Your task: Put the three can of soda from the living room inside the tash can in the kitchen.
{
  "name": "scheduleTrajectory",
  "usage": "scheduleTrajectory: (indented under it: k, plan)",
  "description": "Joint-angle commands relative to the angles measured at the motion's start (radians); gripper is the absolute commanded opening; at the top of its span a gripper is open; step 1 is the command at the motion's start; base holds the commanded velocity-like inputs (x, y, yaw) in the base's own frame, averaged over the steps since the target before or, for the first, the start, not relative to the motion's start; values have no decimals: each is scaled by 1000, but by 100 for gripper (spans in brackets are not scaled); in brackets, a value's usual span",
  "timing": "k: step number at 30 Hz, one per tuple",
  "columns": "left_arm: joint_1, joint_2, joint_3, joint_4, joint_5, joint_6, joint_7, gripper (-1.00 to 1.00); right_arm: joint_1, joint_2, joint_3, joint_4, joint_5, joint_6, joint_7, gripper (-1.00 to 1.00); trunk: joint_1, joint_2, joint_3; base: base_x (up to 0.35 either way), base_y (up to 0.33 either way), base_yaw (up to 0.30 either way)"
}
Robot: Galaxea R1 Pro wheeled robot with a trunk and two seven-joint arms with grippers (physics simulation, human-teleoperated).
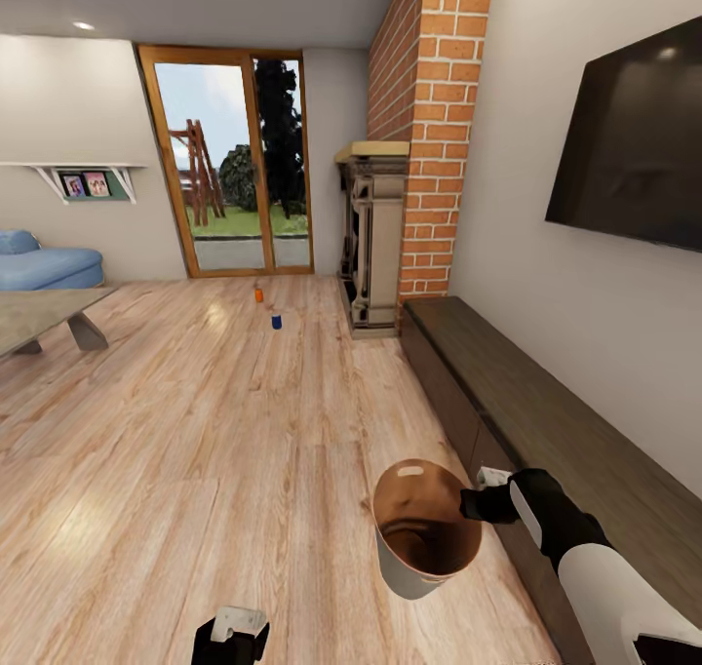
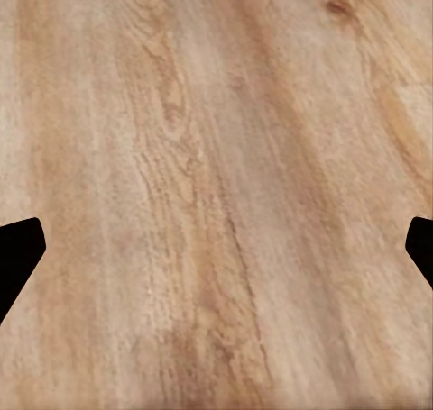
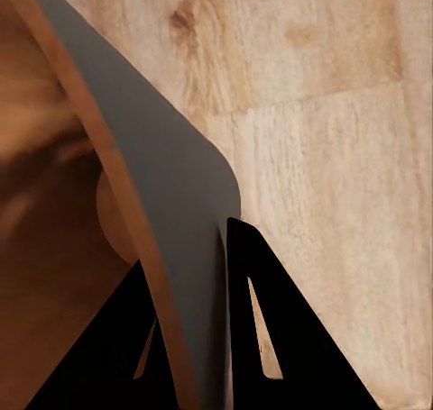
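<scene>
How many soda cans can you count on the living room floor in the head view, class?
2. An orange can stands on the wood floor near the glass door, and a dark blue can stands slightly nearer and to its right. A third may be hidden.

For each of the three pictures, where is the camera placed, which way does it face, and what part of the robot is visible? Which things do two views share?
Head view: from the head, forward and down over the pale wood floor; right gripper pinches the brown-lined grey bin, left gripper below.
Left wrist view: faces floor; dark fingertips at the edges.
Right wrist view: along black fingers clamping the bin's wall.
Shared: floor, bin.
</scene>
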Motion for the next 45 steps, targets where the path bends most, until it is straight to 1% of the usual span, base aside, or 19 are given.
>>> scheduleTrajectory:
  k: [1,6,18,21,25,29,30,34,45]
  plan:
    - [0,0,-3,0,0,0,1,100,-2,0,-2,-1,-26,15,5,-100,4,-7,-4,0,0,0]
    - [0,0,-12,1,0,0,7,100,-8,0,0,-12,-25,46,6,-100,23,-42,-24,0,0,0]
    - [0,1,-16,1,-1,0,8,100,-10,-3,1,-20,-25,64,6,-100,69,-126,-76,0,0,0]
    - [0,2,-17,1,-2,0,8,100,-11,-3,1,-28,-25,97,6,-100,81,-147,-90,0,0,0]
    - [0,2,-17,4,-2,-1,8,100,-11,-3,1,-50,-25,118,6,-100,96,-175,-108,0,0,0]
    - [0,2,-50,28,0,-3,9,100,-10,-2,2,-67,-25,127,6,-100,111,-203,-127,0,0,0]
    - [0,1,-64,33,0,-3,9,100,-10,-2,2,-72,-24,129,6,-100,115,-210,-132,0,0,0]
    - [0,0,-81,39,1,-3,10,100,-10,-4,1,-96,-24,131,6,-100,130,-238,-150,0,0,0]
    - [0,0,-89,42,2,-3,10,100,-9,-2,2,-116,-24,132,6,-100,173,-315,-202,0,0,0]
